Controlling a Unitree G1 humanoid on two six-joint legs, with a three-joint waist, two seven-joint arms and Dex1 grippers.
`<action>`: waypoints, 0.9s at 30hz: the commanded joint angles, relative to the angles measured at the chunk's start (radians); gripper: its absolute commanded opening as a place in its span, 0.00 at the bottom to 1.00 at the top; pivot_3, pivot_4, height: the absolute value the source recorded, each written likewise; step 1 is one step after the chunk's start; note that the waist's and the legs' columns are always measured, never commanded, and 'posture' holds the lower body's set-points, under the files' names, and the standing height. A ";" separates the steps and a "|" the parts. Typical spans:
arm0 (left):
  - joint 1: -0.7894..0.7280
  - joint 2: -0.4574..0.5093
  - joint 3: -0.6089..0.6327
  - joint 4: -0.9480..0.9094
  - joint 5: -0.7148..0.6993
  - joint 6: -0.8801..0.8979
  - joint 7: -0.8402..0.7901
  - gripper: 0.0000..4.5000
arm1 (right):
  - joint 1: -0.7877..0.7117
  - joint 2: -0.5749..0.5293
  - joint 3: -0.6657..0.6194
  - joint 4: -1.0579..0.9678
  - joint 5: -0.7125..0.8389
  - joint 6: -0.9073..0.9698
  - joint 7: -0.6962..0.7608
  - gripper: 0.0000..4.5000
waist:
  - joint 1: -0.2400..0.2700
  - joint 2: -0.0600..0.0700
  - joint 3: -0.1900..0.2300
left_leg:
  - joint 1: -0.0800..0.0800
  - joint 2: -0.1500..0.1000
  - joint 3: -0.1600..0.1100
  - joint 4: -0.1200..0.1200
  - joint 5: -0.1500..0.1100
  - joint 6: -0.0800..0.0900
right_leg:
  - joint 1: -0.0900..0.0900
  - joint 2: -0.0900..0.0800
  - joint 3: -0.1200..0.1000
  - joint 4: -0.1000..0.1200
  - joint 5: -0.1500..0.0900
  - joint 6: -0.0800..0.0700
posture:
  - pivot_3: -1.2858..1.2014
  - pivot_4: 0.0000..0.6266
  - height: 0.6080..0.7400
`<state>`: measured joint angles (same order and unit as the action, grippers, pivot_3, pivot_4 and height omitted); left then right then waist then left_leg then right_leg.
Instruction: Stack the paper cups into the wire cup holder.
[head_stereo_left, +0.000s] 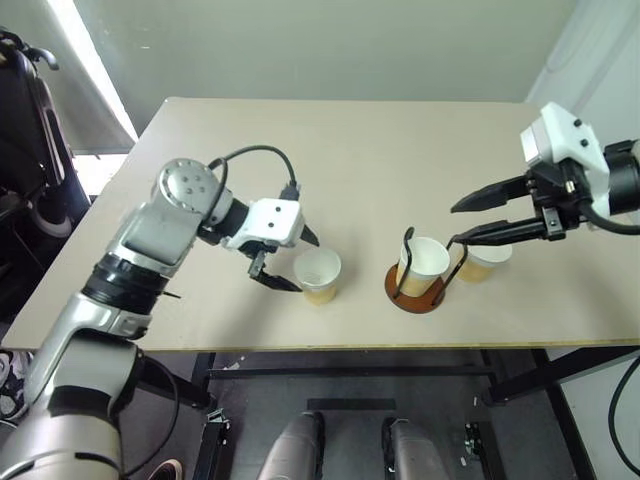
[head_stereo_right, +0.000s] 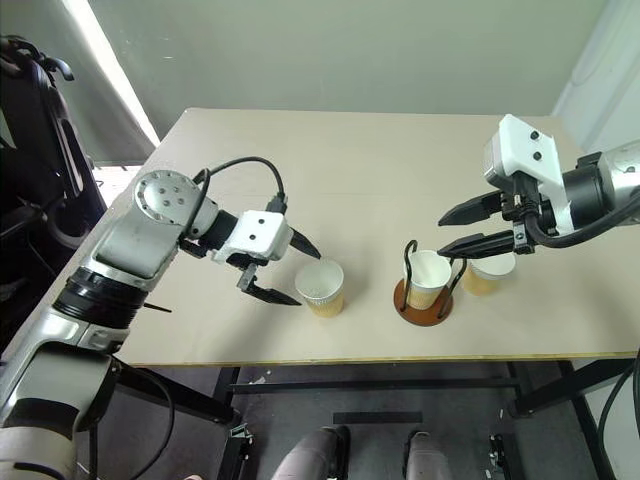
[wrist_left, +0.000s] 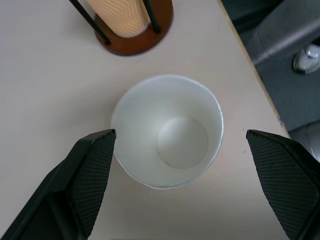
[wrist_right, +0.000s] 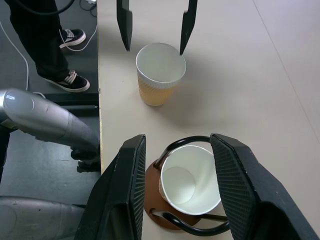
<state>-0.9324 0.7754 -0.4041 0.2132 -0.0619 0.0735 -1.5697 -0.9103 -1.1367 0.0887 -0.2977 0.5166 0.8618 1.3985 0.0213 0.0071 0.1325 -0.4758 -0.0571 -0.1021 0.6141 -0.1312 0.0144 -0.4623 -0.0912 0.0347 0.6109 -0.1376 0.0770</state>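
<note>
A pale beige desk (head_stereo_left: 360, 150) stands before a grey-green wall, and everything sits close to its near edge. The left arm reaches in from the desk's left side, bent at the elbow, wrist angled down toward the middle; the left gripper (head_stereo_left: 288, 260) has its two black fingers spread wide, one on each side of a paper cup (head_stereo_left: 318, 275) standing upright and empty. In the left wrist view one finger (wrist_left: 92, 170) sits right at the cup's rim, the other stands apart from it, so nothing is pinched here. On the other side, the right arm comes in from the desk's right edge, raised above the surface, its right gripper (head_stereo_left: 470, 222) pointing toward the middle and slightly down, fingers parted and holding nothing, poised above the wire cup holder (head_stereo_left: 416, 290).

Count the cups: three. One between the left fingers, a second cup (head_stereo_left: 422, 266) seated inside the holder's black wire loops on the reddish-brown base, and a third cup (head_stereo_left: 484, 262) standing just beside the holder, toward the right edge. One holder, two arms. A person's dark trousers and sneakers (wrist_right: 72, 82) show on the floor past the desk's edge.
</note>
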 joint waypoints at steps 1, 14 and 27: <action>-0.001 -0.014 -0.006 0.032 0.042 -0.066 0.004 1.00 | 0.002 -0.012 -0.041 -0.030 0.020 -0.001 -0.014 0.44 | 0.000 0.000 0.000 | 0.000 0.000 0.000 0.000 0.000 0.000 | 0.000 0.000 0.000 0.000 0.000 0.000 | 0.52 0.24 1.00; -0.030 -0.101 0.009 0.141 0.087 -0.142 0.053 0.63 | 0.037 -0.049 -0.041 -0.032 0.018 -0.031 -0.006 0.45 | 0.002 0.000 0.000 | -0.001 0.000 0.000 0.001 0.000 0.000 | 0.000 0.000 -0.001 0.000 0.000 0.000 | 0.52 0.24 1.00; -0.092 -0.116 0.034 0.180 0.037 -0.083 -0.023 0.01 | 0.104 -0.080 -0.018 0.019 -0.054 -0.151 0.022 0.45 | 0.003 0.000 0.000 | -0.001 0.000 0.000 0.002 0.002 0.003 | 0.000 0.000 -0.001 0.000 0.000 0.001 | 0.52 0.24 1.00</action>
<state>-0.9858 0.6574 -0.4058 0.3945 -0.0049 -0.0166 -1.5667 -0.8022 -1.1939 0.0889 -0.2776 0.4734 0.7319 1.4136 0.0247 0.0068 0.1323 -0.4772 -0.0571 -0.1025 0.6162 -0.1294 0.0175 -0.4620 -0.0913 0.0336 0.6109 -0.1371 0.0780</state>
